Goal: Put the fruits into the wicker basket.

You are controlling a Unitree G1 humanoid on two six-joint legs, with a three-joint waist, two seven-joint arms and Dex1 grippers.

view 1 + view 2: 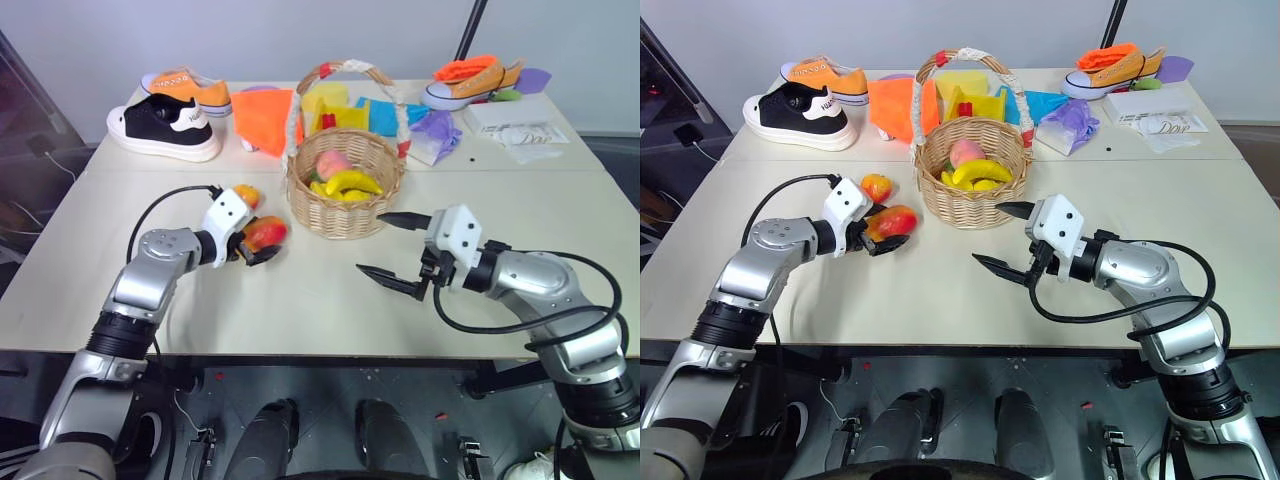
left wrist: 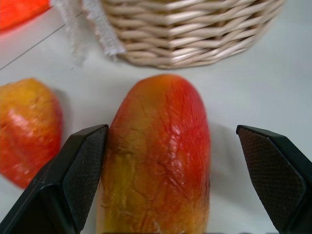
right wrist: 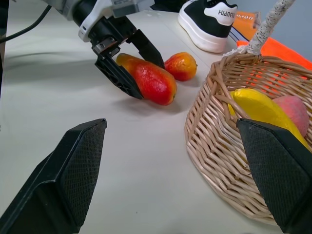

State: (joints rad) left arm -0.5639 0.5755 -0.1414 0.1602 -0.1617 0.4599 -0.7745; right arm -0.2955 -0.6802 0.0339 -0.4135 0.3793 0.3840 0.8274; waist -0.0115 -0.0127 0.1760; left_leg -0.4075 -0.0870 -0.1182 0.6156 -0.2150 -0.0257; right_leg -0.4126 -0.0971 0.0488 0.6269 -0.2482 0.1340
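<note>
While both jaws gape, mango (image 2: 156, 161) between left pair; red-orange fruit (image 1: 247, 196) beside, basket (image 1: 345, 215) near.

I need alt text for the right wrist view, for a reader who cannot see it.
The left gripper has its open fingers either side of a red-yellow mango lying on the table, with a smaller red-orange fruit behind it. A wicker basket beside them holds yellow and pink fruit.

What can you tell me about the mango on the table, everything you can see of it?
The mango is a small, elongated, glossy toy-like fruit, yellow at one end shading to red. It lies on its side on the white table, just left of the basket and apart from it. A smaller red-orange fruit sits close beside it. The left gripper straddles it with open fingers; one looks to be at its skin, the other stands clear.
</note>
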